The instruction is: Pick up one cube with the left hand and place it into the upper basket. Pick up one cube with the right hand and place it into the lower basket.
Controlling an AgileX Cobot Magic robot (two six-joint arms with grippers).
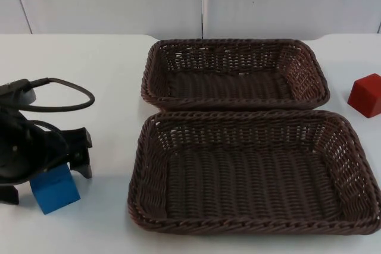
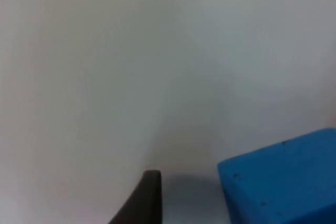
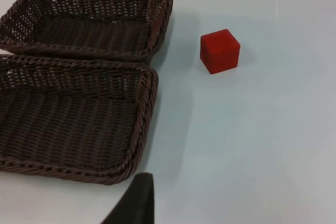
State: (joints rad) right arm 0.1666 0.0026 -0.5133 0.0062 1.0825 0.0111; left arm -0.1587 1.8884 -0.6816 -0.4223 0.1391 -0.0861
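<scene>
A blue cube point(image 1: 55, 190) sits at the lower left of the top view. A red cube point(image 1: 365, 94) sits at the right edge. Two empty dark brown wicker baskets lie mid-frame, upper basket point(image 1: 234, 48) touching lower basket point(image 1: 253, 223).

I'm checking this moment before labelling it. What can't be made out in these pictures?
- Small blue cube: top view, its upper-left part is hidden behind the left hand; left wrist view, cut off by the edge.
- Left hand's grip: its fingers sit at the cube, but contact cannot be told.
- Small red cube: top view, cut off by the edge; whole in the right wrist view.
</scene>
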